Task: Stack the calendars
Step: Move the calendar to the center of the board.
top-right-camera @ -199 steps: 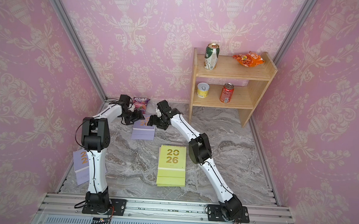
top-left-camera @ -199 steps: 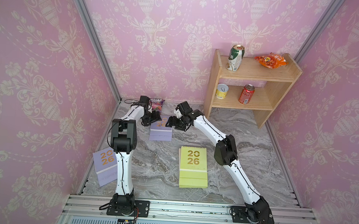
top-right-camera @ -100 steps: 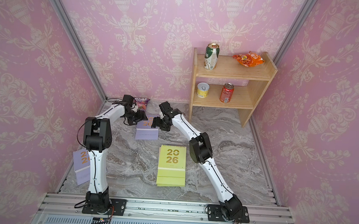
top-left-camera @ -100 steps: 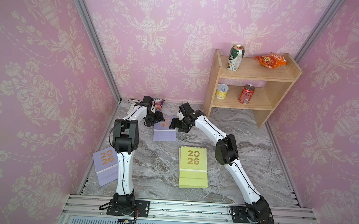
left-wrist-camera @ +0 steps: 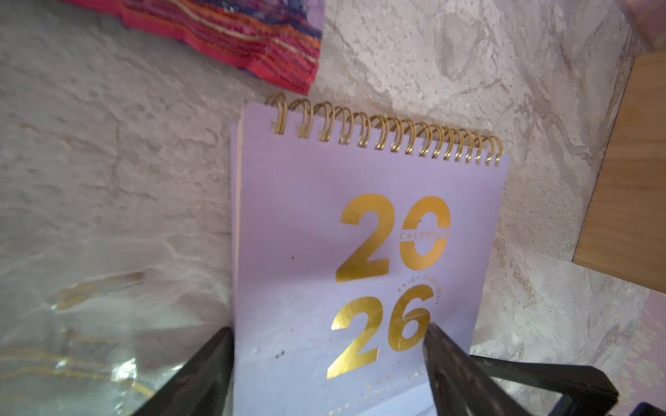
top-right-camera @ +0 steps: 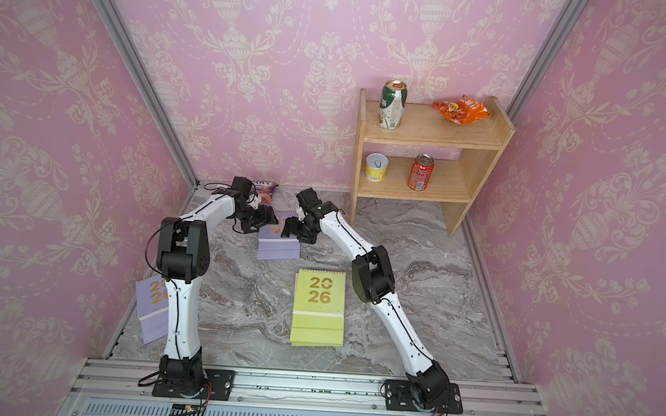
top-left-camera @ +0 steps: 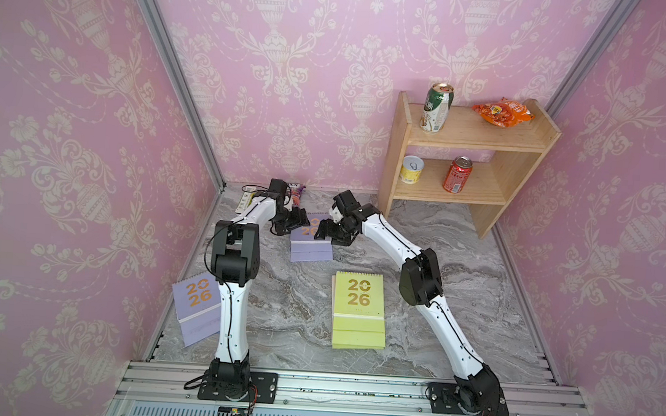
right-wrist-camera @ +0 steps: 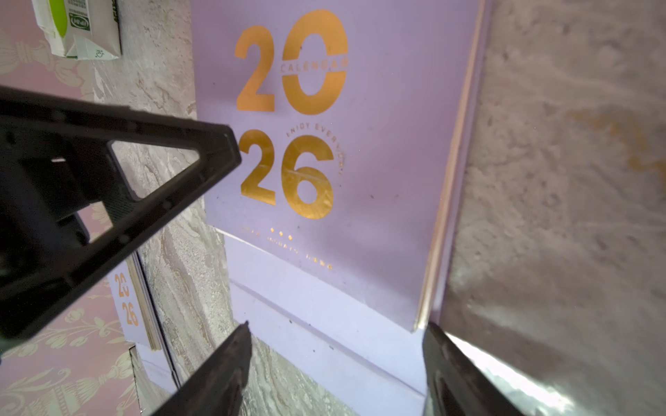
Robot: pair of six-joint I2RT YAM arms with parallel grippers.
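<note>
A lilac calendar (top-left-camera: 311, 249) (top-right-camera: 278, 249) with gold "2026" lies flat near the back wall. My left gripper (top-left-camera: 296, 224) (left-wrist-camera: 328, 328) is open at its left edge, one finger beside the edge and one over the cover. My right gripper (top-left-camera: 328, 234) (right-wrist-camera: 337, 324) is open at the calendar's right edge, straddling its lower corner. Nearer the front lies a yellow-green calendar (top-left-camera: 359, 301) (top-right-camera: 320, 299) on top of a stack of the same colour. Another lilac calendar (top-left-camera: 197, 303) (top-right-camera: 151, 301) rests against the left wall, partly hidden by the left arm.
A purple snack pouch (top-left-camera: 297, 191) and a small white carton (top-left-camera: 246, 200) lie by the back wall behind the left gripper. A wooden shelf (top-left-camera: 474, 138) at the back right holds three cans and an orange snack bag.
Both grippers have shifted to the right, away from the left wall, and the lilac calendar between them has slid the same way.
</note>
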